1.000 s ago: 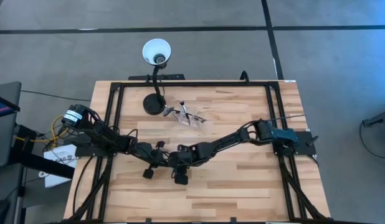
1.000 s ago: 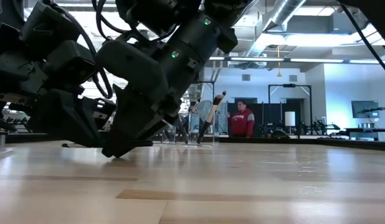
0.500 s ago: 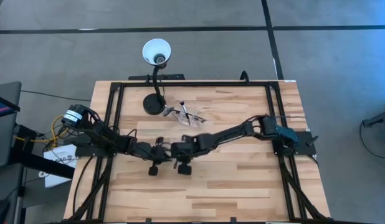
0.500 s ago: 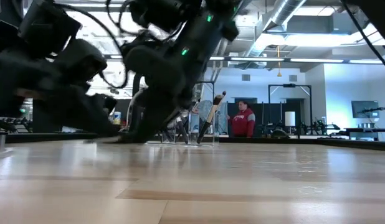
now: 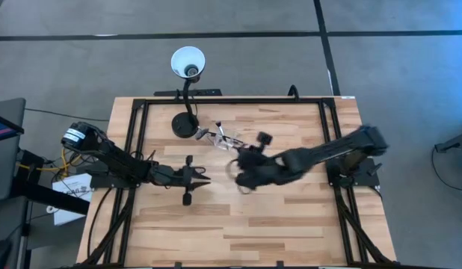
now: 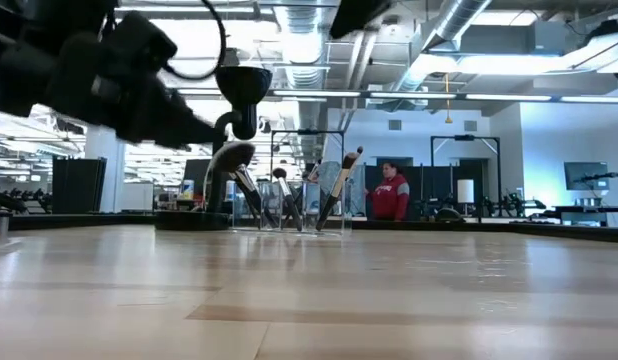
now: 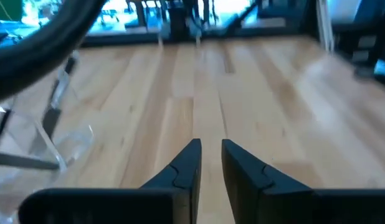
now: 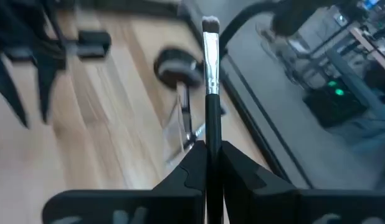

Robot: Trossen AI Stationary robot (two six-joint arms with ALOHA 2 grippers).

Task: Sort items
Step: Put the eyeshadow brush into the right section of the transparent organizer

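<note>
My right gripper (image 5: 235, 167) hangs over the table's middle, just near of the clear plastic holder (image 5: 223, 138). It is shut on one slim makeup brush (image 8: 210, 74) with a dark handle, silvery ferrule and dark tip. Several more brushes (image 6: 289, 200) stand slanted in the holder (image 6: 289, 210), heads up. My left gripper (image 5: 204, 179) is to the left of the right one and empty, with only a narrow gap between its fingers (image 7: 211, 162). The holder also shows at the edge of the left wrist view (image 7: 61, 140). My right gripper pinches the brush's dark handle (image 8: 211, 140) between its two fingers. The brush runs along the fingers. Its ferrule and tip (image 8: 210, 25) stick out past the fingertips toward the lamp base. The brush is lifted clear of the table.
The black gooseneck lamp's base (image 5: 185, 125) stands just left of the holder, and its white shade (image 5: 188, 62) hangs beyond the far edge. A black frame (image 5: 231, 99) runs around the wooden table. The near half of the table is bare wood (image 5: 238, 224). A person in red (image 6: 389, 195) is far behind.
Both grippers have risen from low over the table's near middle. My right gripper has swung up, right and toward the far edge with the brush, toward the clear holder. My left gripper has moved a little toward the far edge and now points right.
</note>
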